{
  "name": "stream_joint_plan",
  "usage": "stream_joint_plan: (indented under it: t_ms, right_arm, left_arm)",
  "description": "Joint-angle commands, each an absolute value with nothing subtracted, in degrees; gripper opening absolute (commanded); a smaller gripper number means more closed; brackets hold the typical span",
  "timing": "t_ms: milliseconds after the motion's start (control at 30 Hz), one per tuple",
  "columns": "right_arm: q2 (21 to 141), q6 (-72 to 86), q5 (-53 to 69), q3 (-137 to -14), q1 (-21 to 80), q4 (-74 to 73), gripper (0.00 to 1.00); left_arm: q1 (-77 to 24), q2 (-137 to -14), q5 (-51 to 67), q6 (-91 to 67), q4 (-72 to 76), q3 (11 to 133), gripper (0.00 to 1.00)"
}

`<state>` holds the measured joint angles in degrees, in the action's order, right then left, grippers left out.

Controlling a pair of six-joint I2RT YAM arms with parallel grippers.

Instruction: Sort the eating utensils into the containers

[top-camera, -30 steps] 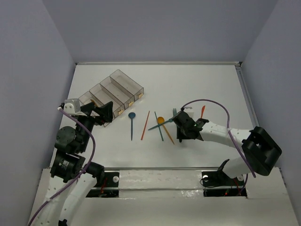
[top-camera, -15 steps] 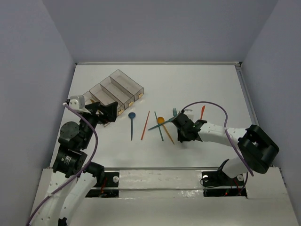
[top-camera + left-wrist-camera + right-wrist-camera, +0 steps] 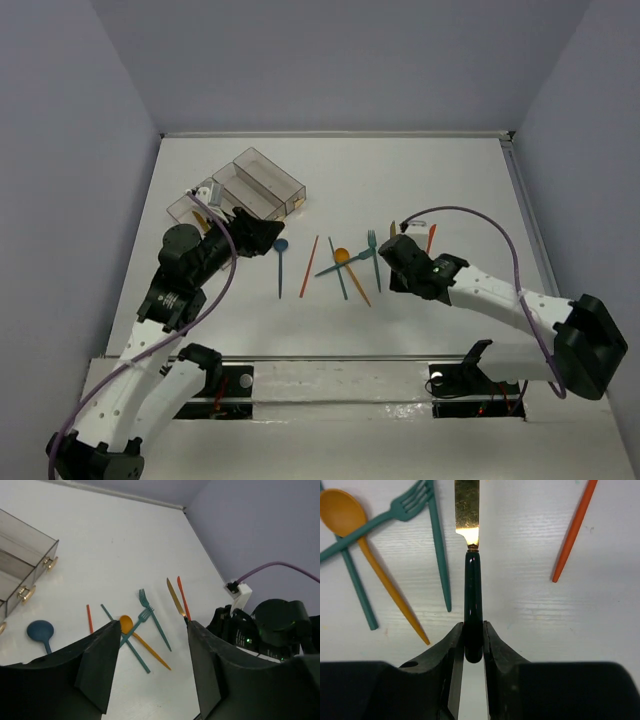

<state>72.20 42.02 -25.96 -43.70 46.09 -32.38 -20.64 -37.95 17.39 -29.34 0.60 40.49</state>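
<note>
My right gripper (image 3: 473, 630) is shut on the dark green handle of a knife (image 3: 472, 590) with a gold blade pointing away; in the top view this gripper (image 3: 395, 255) is right of the loose utensils. A blue spoon (image 3: 280, 262), an orange stick (image 3: 309, 266), a teal stick (image 3: 338, 268), an orange spoon (image 3: 350, 272) and two teal forks (image 3: 374, 258) lie mid-table. The clear containers (image 3: 250, 190) stand at the back left. My left gripper (image 3: 255, 232) hovers open just right of them, nothing between its fingers (image 3: 97, 665).
A red-orange stick (image 3: 431, 237) lies alone to the right of the knife, seen too in the right wrist view (image 3: 575, 527). A purple cable (image 3: 470, 215) loops over the right arm. Walls close off the table on three sides.
My left arm swung from beside the containers toward the table's middle, its jaws narrowing. My right gripper closed on the knife handle and shifted slightly right.
</note>
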Motion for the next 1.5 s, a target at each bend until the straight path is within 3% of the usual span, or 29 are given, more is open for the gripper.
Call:
stream_joint_plan:
  t_ms: [0, 200, 367, 600, 833, 1233, 1367, 1400, 1433, 1467]
  right_arm:
    - [66.10, 35.17, -26.40, -46.32, 45.79, -28.67, 0.03]
    - [65.99, 28.13, -8.20, -46.14, 46.49, -5.47, 0.02]
    - [72.94, 24.00, -7.03, -51.76, 51.50, 3.76, 0.02]
    - [78.66, 23.12, -6.50, -57.30, 55.20, 8.52, 0.02]
    - [80.07, 23.29, -5.54, -58.19, 56.78, 8.00, 0.02]
    - [79.98, 24.26, -5.01, -56.78, 58.45, 10.02, 0.02]
    - [80.15, 24.00, -4.83, -57.22, 58.45, 9.85, 0.02]
    - [80.24, 24.08, -4.83, -57.22, 58.45, 9.84, 0.02]
    - [80.42, 24.08, -4.83, -57.22, 58.97, 9.76, 0.02]
    - [80.51, 24.26, -4.83, -57.04, 58.97, 9.93, 0.02]
  left_arm:
    - [-20.92, -39.11, 24.25, -34.18, 7.63, 38.15, 0.52]
    - [-21.97, -42.10, 28.03, -41.39, 15.10, 31.13, 0.44]
    - [-23.64, -45.69, 28.56, -44.64, 20.20, 27.26, 0.42]
    - [-26.89, -50.71, 26.46, -45.53, 24.96, 25.84, 0.44]
    - [-26.89, -47.11, 20.48, -46.84, 27.42, 24.35, 0.44]
    - [-27.42, -47.28, 17.05, -48.69, 31.29, 22.06, 0.33]
    - [-27.42, -47.20, 16.09, -48.60, 30.76, 22.06, 0.18]
    - [-27.42, -47.11, 15.74, -48.52, 30.59, 22.06, 0.05]
    - [-27.42, -47.02, 15.47, -48.52, 30.41, 22.06, 0.00]
    - [-27.42, -47.11, 15.03, -48.25, 29.71, 22.32, 0.00]
